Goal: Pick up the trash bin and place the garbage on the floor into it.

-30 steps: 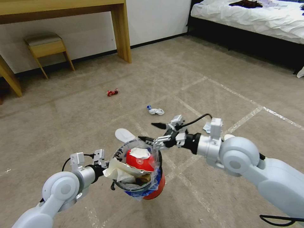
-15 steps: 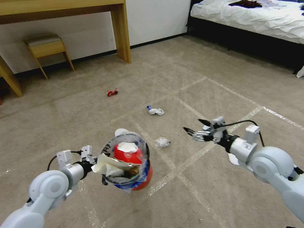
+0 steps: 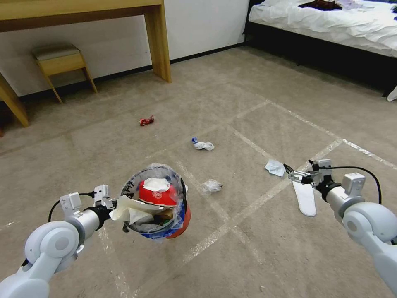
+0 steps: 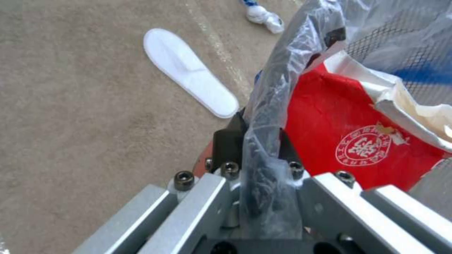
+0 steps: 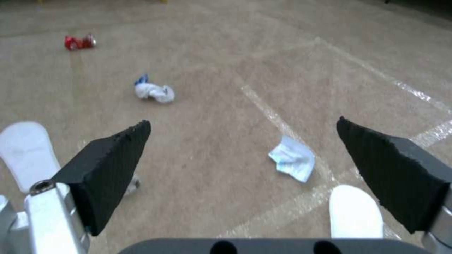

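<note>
The trash bin [image 3: 156, 203], red with a plastic liner and holding a red carton and white paper, hangs above the carpet. My left gripper [image 3: 122, 214] is shut on its rim and liner [image 4: 263, 141]. To the right my right gripper [image 3: 296, 175] hangs open and empty, its fingertips [image 5: 113, 162] wide apart above a white slipper sole [image 3: 305, 198] and a pale-blue tissue [image 3: 275, 167]. More garbage lies on the floor: a clear plastic wad [image 3: 211, 186], a white-and-blue tissue [image 3: 202, 145], a crushed red can [image 3: 147, 121] and a second slipper sole [image 4: 190, 72] beside the bin.
A wooden desk leg [image 3: 159, 41] and a small stool [image 3: 62, 62] stand by the far wall. A bed [image 3: 331, 25] is at the back right. Pale tape lines [image 3: 231, 225] cross the carpet.
My right arm swung from over the bin out to the right and lower, staying open. The left arm carried the bin leftward; the right arm's swing uncovered the plastic wad and the pale-blue tissue.
</note>
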`<state>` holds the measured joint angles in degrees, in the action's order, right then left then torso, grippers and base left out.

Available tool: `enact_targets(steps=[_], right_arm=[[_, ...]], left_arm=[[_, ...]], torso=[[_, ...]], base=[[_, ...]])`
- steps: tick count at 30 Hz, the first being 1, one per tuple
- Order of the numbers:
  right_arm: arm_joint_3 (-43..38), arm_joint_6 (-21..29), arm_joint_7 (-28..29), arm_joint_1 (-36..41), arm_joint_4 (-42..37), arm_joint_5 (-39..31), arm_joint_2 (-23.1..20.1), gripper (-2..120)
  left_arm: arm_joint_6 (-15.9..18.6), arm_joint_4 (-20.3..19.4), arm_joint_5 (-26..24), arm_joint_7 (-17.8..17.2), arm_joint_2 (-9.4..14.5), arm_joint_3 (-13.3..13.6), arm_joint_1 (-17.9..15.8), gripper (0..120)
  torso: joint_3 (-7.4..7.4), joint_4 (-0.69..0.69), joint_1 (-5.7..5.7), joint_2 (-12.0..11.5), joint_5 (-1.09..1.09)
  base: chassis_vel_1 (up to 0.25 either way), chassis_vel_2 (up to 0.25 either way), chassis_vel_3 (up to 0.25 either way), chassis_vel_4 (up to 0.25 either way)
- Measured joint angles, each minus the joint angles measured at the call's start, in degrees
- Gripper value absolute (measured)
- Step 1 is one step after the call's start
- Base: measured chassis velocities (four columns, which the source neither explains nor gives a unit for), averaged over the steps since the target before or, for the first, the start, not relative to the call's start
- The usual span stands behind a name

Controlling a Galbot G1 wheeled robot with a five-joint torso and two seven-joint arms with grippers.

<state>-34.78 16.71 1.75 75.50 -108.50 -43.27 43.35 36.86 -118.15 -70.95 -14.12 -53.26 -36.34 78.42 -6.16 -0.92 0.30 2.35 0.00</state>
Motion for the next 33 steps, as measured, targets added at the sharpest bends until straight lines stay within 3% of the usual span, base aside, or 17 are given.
enact_targets(steps=[9,13,25,33], right_arm=[[-7.51,-0.89,-1.9,8.08,-3.41,4.92,1.85,100],[-10.15,-2.07,-4.15,10.63,-4.16,8.16,3.54,100],[-3.73,-1.04,-4.47,8.12,-6.6,9.25,3.41,100],[-3.51,-1.11,-5.19,8.23,-6.8,10.06,4.08,100]], left_arm=[[-0.1,0.36,3.44,2.56,-2.36,2.26,-0.17,1],[-0.27,0.76,4.72,2.98,-2.3,2.79,-0.35,1],[-0.54,0.41,7.93,2.72,-1.44,-0.22,1.71,1],[-1.23,0.89,10.48,2.8,-1.2,0.23,1.91,1]], torso=[[0.0,-0.02,0.0,0.0,-0.02],[0.0,-0.03,0.0,0.0,-0.01],[0.0,0.01,0.0,0.0,-0.01],[0.0,-0.01,0.01,0.0,-0.01]], base=[[0.0,0.0,0.0,0.0],[0.0,0.0,0.0,0.0],[0.0,0.0,0.0,0.0],[0.0,0.0,0.0,0.0]])
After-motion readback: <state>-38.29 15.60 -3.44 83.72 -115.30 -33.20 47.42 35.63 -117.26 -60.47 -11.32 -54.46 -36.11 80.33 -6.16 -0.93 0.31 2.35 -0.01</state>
